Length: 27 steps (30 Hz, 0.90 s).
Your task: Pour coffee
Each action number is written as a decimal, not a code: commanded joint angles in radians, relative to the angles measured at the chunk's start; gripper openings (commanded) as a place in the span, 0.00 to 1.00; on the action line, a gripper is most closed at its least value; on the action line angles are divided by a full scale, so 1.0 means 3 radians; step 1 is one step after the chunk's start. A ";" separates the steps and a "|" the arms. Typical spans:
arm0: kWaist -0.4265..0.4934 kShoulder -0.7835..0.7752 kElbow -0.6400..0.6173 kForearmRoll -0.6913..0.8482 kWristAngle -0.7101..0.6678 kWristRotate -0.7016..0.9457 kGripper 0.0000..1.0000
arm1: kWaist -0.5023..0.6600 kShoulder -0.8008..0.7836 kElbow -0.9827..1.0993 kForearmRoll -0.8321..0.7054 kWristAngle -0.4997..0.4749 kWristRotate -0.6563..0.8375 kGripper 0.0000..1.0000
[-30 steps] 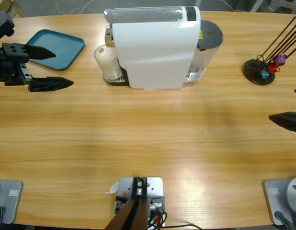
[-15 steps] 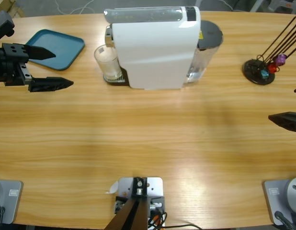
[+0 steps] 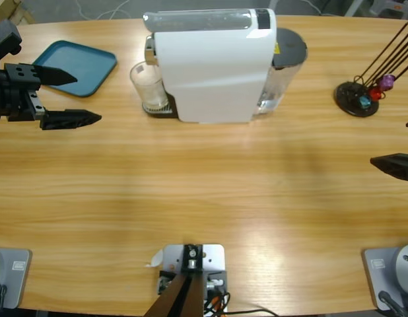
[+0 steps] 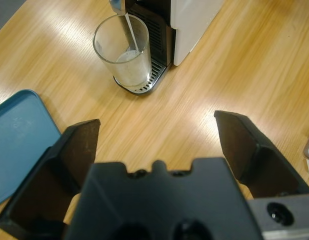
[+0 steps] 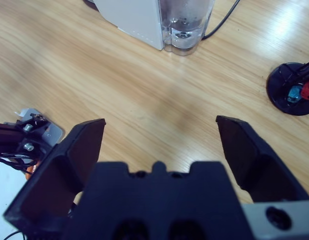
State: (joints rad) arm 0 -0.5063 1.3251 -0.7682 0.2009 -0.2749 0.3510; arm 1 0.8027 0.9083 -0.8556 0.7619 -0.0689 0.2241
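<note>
The left gripper (image 3: pixel 65 97) stands wide open and grips nothing, its jaws pointing toward the coffee machine (image 3: pixel 214 66) from well off to the machine's cup side. Compared with a second ago, this gripper has stayed in place, one jaw tip still overlapping the edge of the teal tray (image 3: pixel 78 63). The right gripper (image 5: pixel 159 142) is likewise spread wide and empty, well apart from the machine on its water-tank side; in the high view only both jaw tips show at the picture's edge, unchanged from the earlier frames.

Containers: a clear glass (image 4: pixel 122 50) stands upright on the machine's drip grille (image 4: pixel 153 75), directly under the spout. A thin pale stream runs from the spout into the glass, and a shallow layer of pale liquid lies at the bottom. The machine's transparent water tank (image 5: pixel 187 22) holds clear liquid; a black cable leaves the machine near it. The teal tray, beyond the glass from the machine, carries nothing. A black capsule stand (image 3: pixel 357 98) with coloured capsules sits past the tank side of the machine.
</note>
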 commanded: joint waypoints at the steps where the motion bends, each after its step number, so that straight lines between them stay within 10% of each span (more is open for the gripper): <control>1: 0.0000 -0.0031 0.0117 -0.0035 0.0002 0.0016 1.00 | 0.0024 0.0056 0.0065 0.0037 -0.0062 0.0045 1.00; 27: 0.0005 -0.0004 0.0137 -0.0043 0.0032 0.0021 1.00 | 0.0025 0.0073 0.0060 0.0037 -0.0067 0.0045 1.00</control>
State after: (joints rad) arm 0 -0.5062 1.3202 -0.7644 0.2003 -0.2735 0.3511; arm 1 0.8027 0.9084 -0.8556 0.7620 -0.0712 0.2241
